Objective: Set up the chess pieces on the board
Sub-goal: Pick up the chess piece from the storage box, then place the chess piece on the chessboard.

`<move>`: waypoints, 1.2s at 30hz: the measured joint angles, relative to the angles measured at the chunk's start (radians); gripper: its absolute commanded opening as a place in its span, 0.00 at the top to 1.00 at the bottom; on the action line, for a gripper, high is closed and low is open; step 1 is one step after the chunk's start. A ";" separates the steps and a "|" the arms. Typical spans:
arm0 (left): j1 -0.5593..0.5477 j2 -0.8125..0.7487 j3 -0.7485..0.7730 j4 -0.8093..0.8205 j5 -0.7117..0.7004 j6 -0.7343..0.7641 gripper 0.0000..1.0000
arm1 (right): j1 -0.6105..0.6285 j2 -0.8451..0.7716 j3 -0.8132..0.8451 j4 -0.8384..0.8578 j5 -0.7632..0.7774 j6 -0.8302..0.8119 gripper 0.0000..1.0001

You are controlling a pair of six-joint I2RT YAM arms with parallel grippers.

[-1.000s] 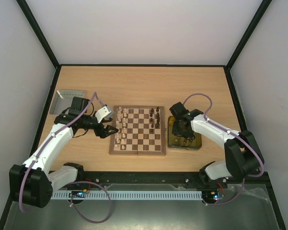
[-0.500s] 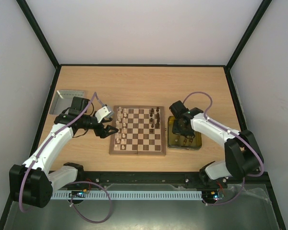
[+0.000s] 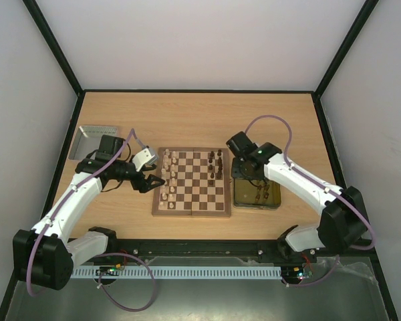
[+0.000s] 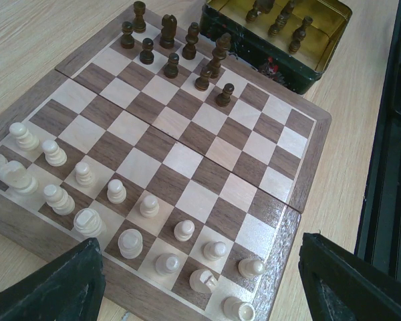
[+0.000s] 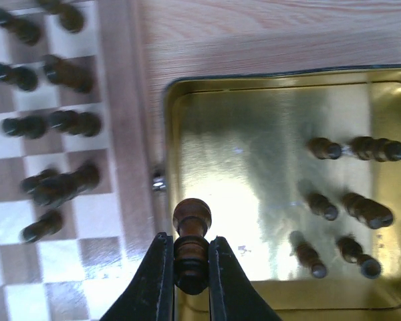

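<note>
**Top view.** The board (image 3: 192, 212) lies at the centre of the table (image 3: 187, 117), between the two arms. The tray (image 3: 276, 200) sits just beside the board's right edge. The right gripper (image 3: 239, 170) hangs over the strip where tray and board meet. The left gripper (image 3: 152, 182) hangs just off the board's left edge. The right arm is the nearer one to the board's right-hand files.

**Left wrist view.** The fingers (image 4: 67, 284) stand wide apart with nothing between them. The cream pieces (image 4: 117, 190) occupy the near rows and the dark pieces (image 4: 170, 63) the far rows. Several dark squares in the far rows are unfilled.

**Right wrist view.** The fingers (image 5: 162, 267) are closed on one dark piece (image 5: 192, 217), gripped at its body. Its rounded end projects beyond the tips. Its long axis runs in line with the fingers. The piece is over the tray's left rim, and the board lies to the left of the fingers. Six more dark pieces remain at the tray's right side.

**Next move (judgement).** Carry the piece left, across the rim, to a free square.
</note>
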 measured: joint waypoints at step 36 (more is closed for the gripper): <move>-0.010 0.000 0.000 0.001 -0.011 -0.005 0.20 | 0.154 0.153 0.016 0.105 -0.079 0.054 0.98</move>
